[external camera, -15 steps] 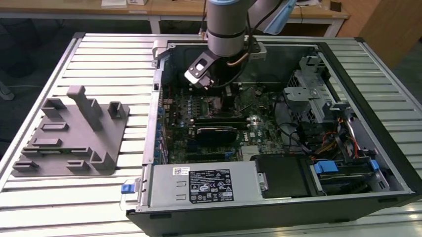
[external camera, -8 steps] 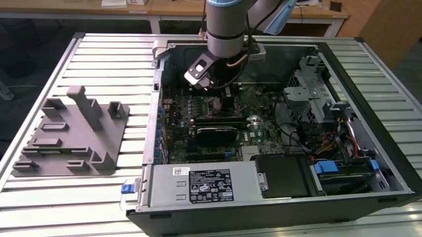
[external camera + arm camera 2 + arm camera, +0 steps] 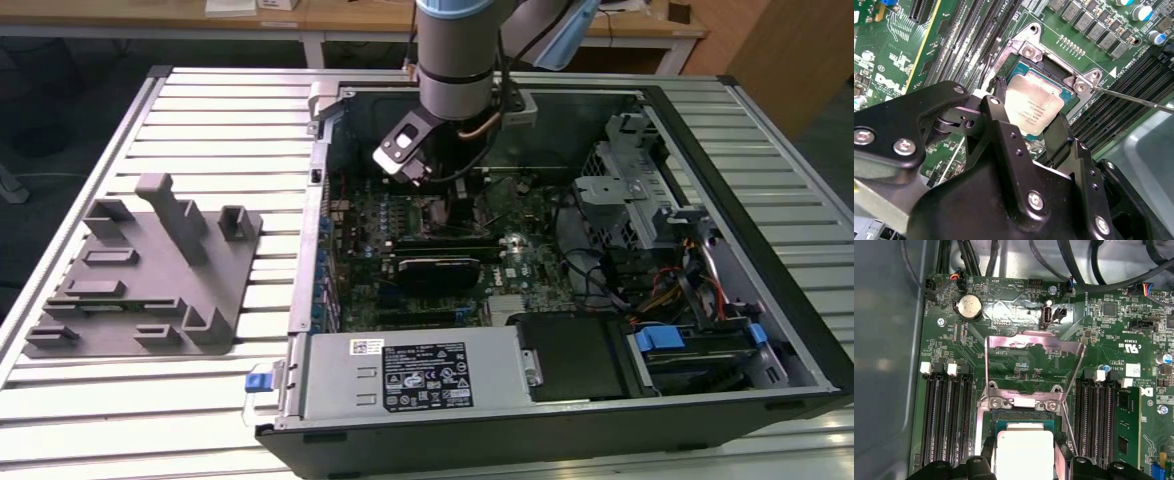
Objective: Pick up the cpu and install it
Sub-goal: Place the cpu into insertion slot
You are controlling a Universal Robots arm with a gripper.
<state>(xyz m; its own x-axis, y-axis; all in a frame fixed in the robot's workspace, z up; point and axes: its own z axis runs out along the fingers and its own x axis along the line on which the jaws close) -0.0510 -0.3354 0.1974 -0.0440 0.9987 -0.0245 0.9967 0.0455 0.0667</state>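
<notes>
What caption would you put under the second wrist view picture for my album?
The gripper holds the shiny cpu at its open socket on the green motherboard.

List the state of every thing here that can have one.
cpu: at the socket, between the jaws; whether it is seated cannot be told.
gripper: jaws shut on the cpu.
load plate: flipped up, open.
socket lever: released, swung clear.
computer case: side open, insides exposed.
memory slots: partly filled.
</notes>
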